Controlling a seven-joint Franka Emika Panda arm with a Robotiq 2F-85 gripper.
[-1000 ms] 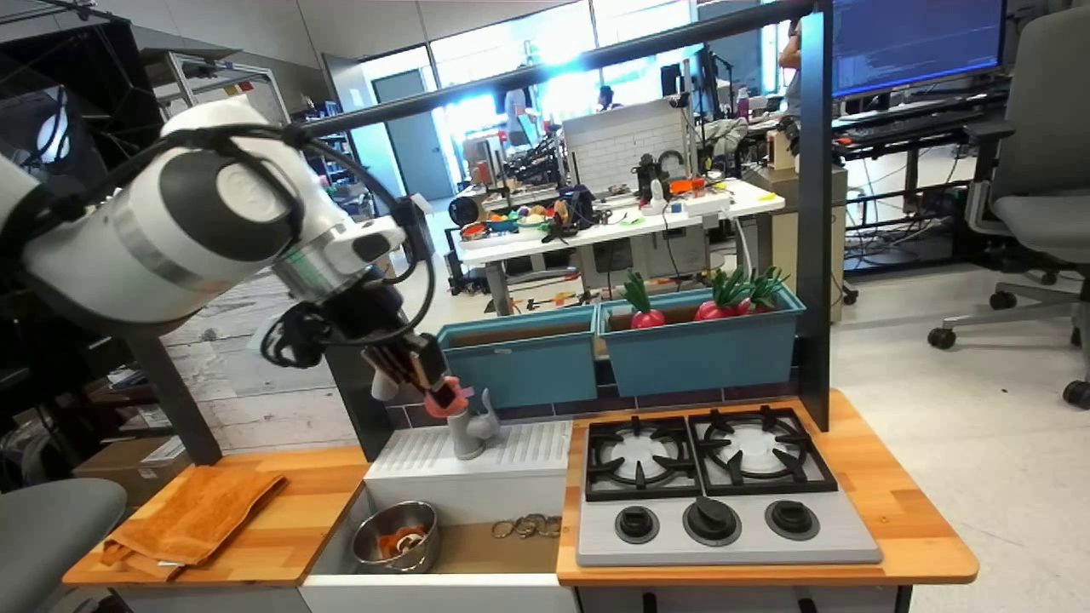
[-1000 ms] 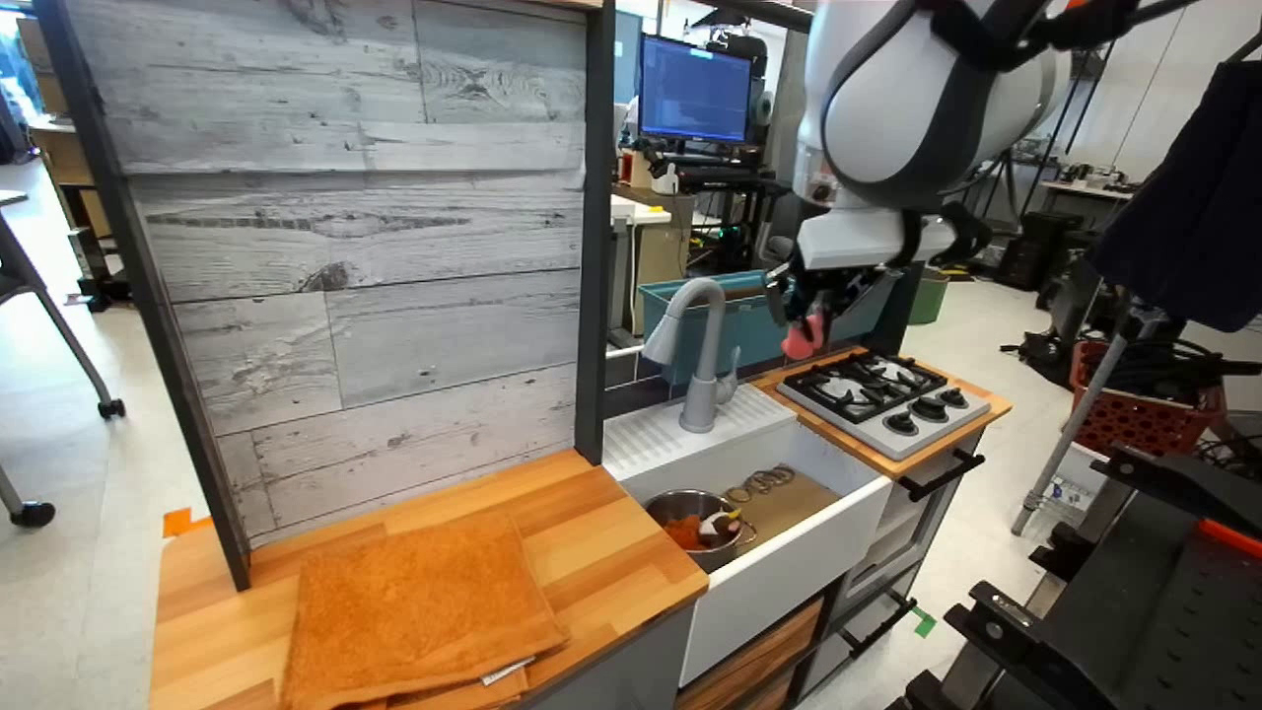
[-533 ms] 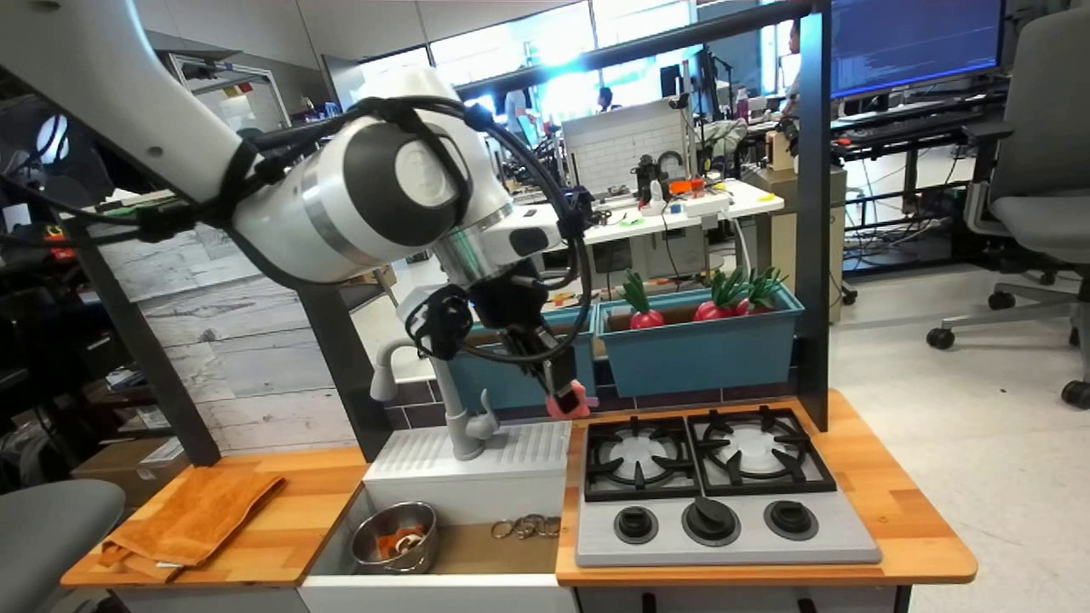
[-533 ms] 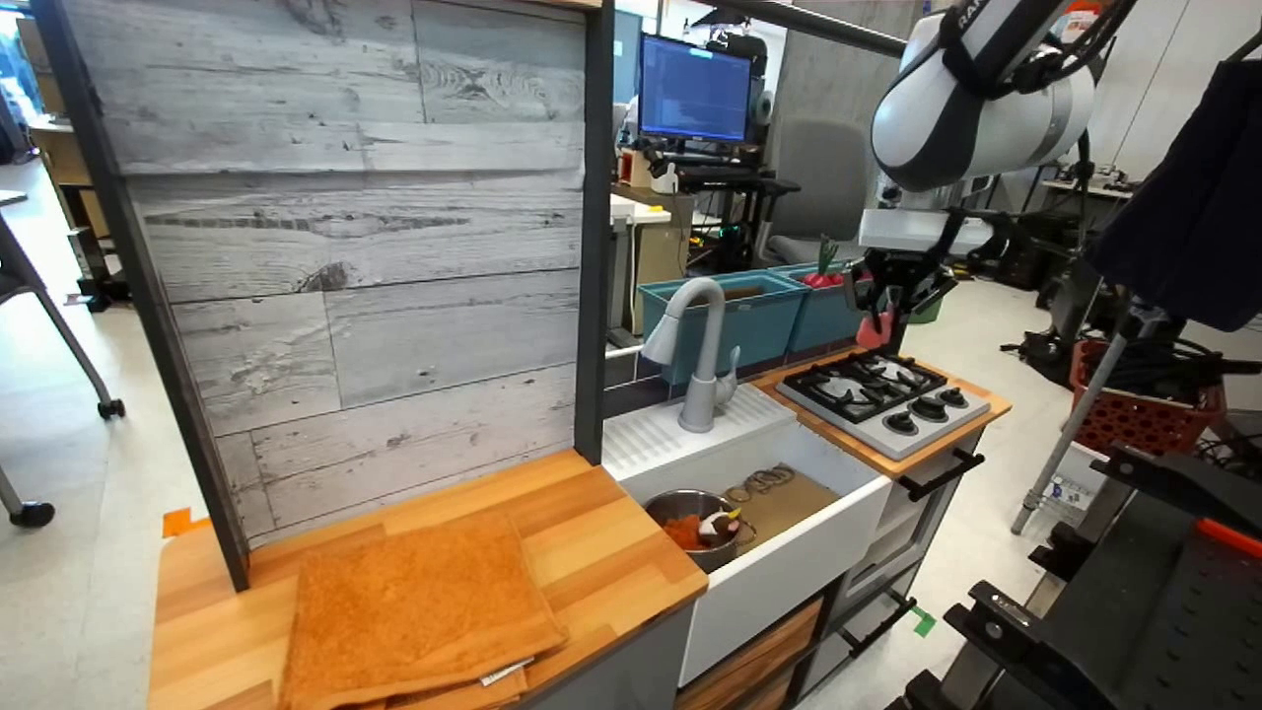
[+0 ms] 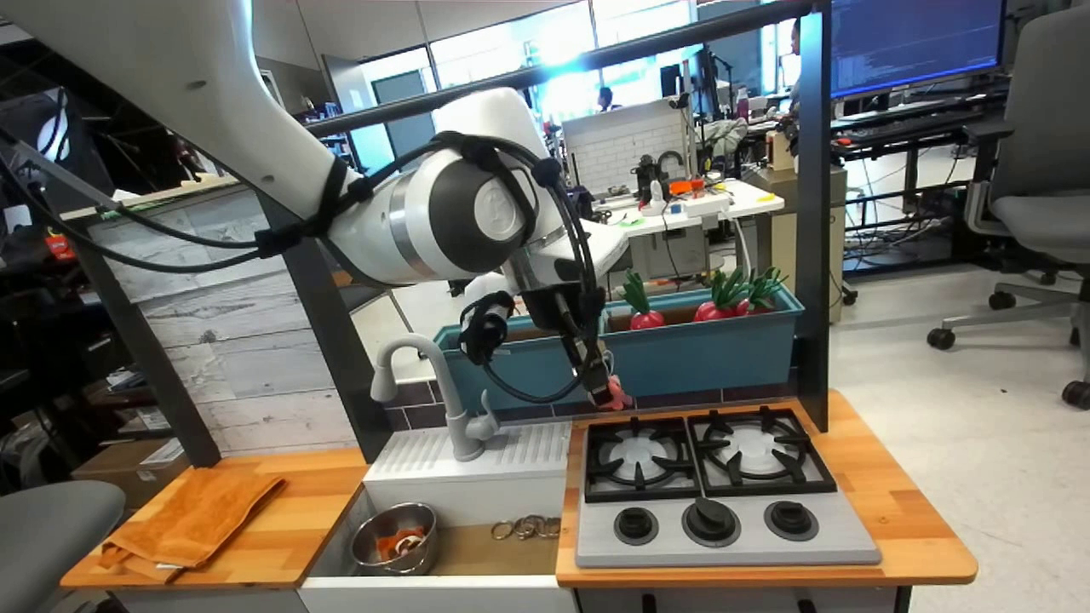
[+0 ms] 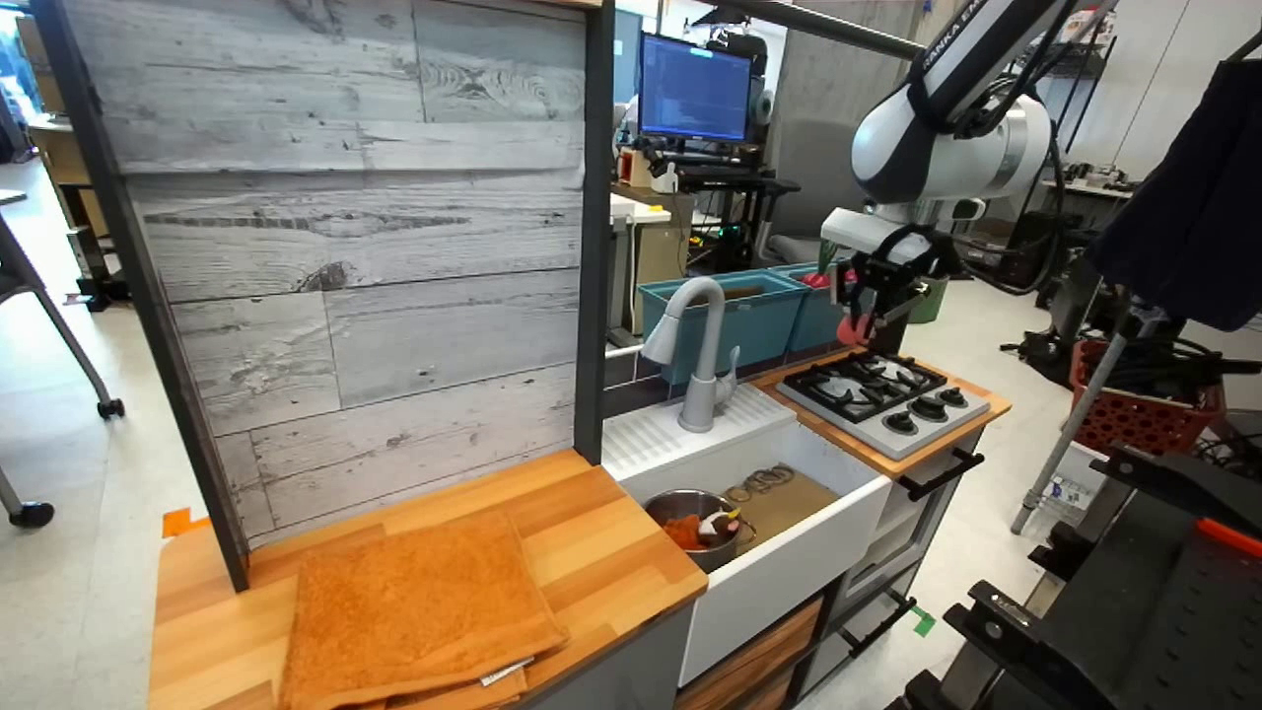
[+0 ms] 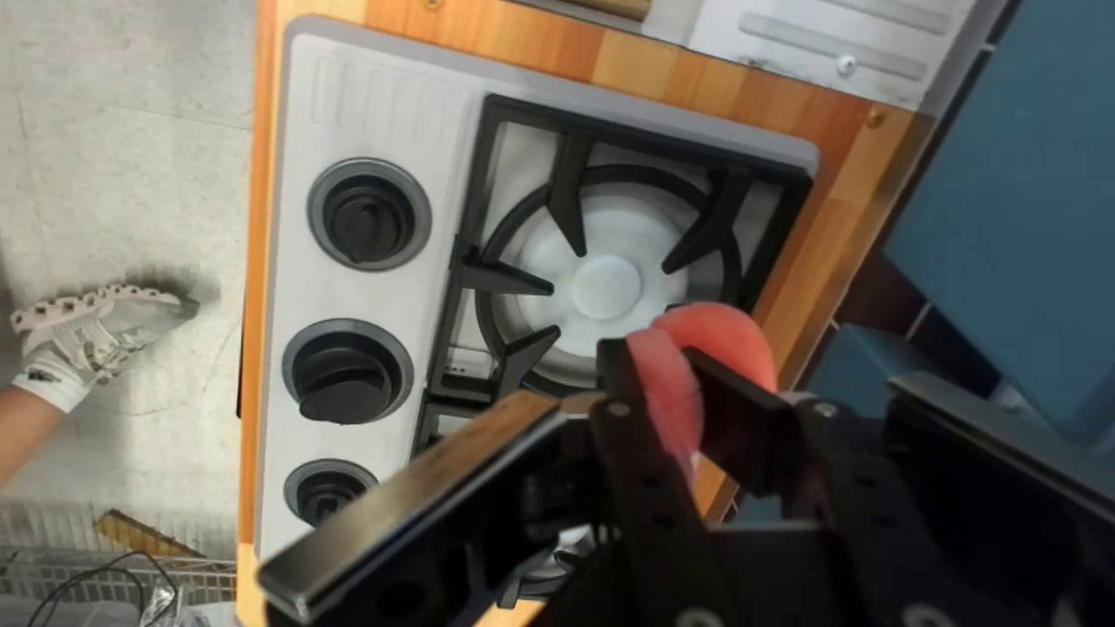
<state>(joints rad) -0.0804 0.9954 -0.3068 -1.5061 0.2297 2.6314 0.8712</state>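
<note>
My gripper [image 7: 658, 361] is shut on a soft-looking pink thing [image 7: 727, 338], which bulges out past the fingertips; what it is I cannot tell. Both exterior views show the gripper [image 5: 608, 393] pointing down with the pink thing [image 6: 852, 330] at its tips, in the air near the back of the stove [image 5: 668, 549]. In the wrist view the pink thing covers part of one burner [image 7: 607, 287]. Behind it stand two teal planters [image 5: 707, 362]; one holds several red radishes [image 5: 647, 319] with green tops.
A grey faucet [image 6: 705, 380] rises behind the white sink [image 6: 789, 567]. The sink holds a metal pot [image 6: 712, 560] with orange and other items inside, and several metal rings [image 5: 528, 526]. An orange towel [image 5: 192, 519] lies on the wooden counter. Dark posts [image 5: 815, 221] frame the unit.
The arm has swung from near the faucet across to the stove, still carrying the pink thing. The pot, rings, towel and radishes have stayed put.
</note>
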